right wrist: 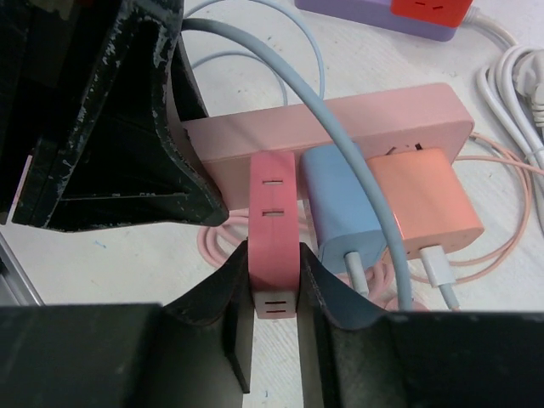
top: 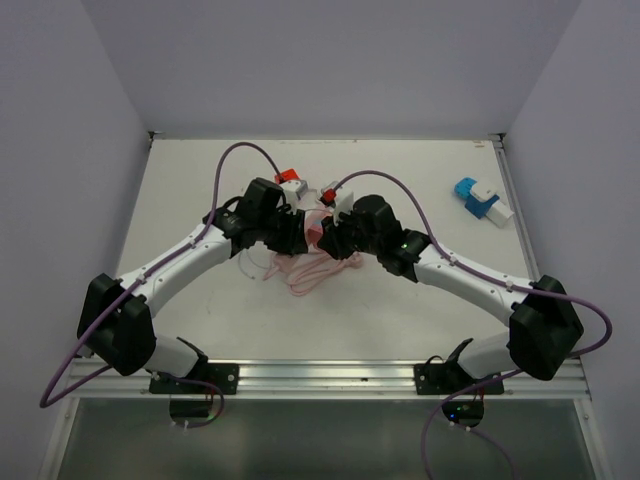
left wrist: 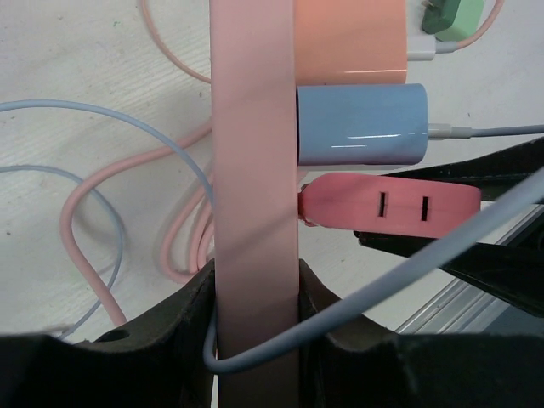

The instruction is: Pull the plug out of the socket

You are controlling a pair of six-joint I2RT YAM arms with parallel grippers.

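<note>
Your right gripper [right wrist: 274,265] is clamped on the pink plug [right wrist: 272,200] (butted against the pink power strip [right wrist: 340,127], at six o'clock of the blue charger [right wrist: 338,200]); your left gripper [left wrist: 255,293] pinches that strip itself.

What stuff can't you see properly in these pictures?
- Left wrist view: the pink power strip runs off the top edge; the left claw covers its lower part; the green plug is cut off at the top.
- Right wrist view: the right claw covers the pink plug's sides; the left claw hides the strip's left end.
- Top view: both claws cover the strip and plugs.
</note>
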